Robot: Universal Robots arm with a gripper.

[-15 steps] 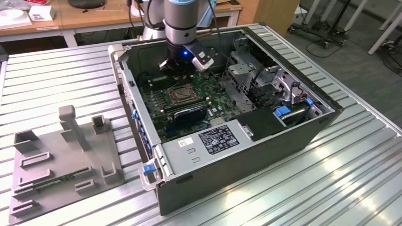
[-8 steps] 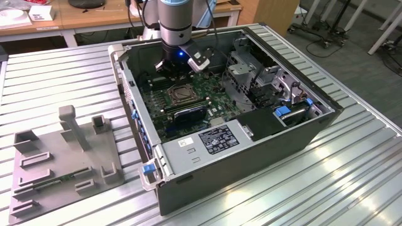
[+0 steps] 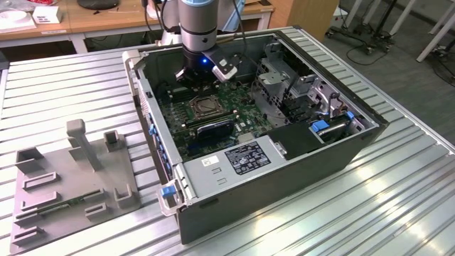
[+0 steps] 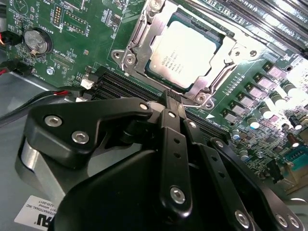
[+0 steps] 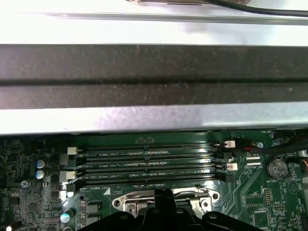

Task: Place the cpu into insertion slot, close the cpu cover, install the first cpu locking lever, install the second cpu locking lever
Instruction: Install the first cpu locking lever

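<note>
Gripper [image 4: 169, 96]: hovering with fingers together, gripping nothing, at the edge of the cpu cover [image 4: 215, 74].
Risk: tips likely skidding off, scraping the memory slots [image 5: 149, 161].

**Three Cameras, One Open Computer**

The exterior view looks down at an angle from well back, taking in the open computer case [image 3: 299, 170] on a slatted table [image 3: 71, 85]. Both wrist views ride close over the green circuit board [image 4: 72, 29]. The second wrist view faces the cpu [image 4: 185, 53], and the first wrist view looks across the memory slots [image 5: 149, 163] to the case wall [image 5: 154, 67].
</note>
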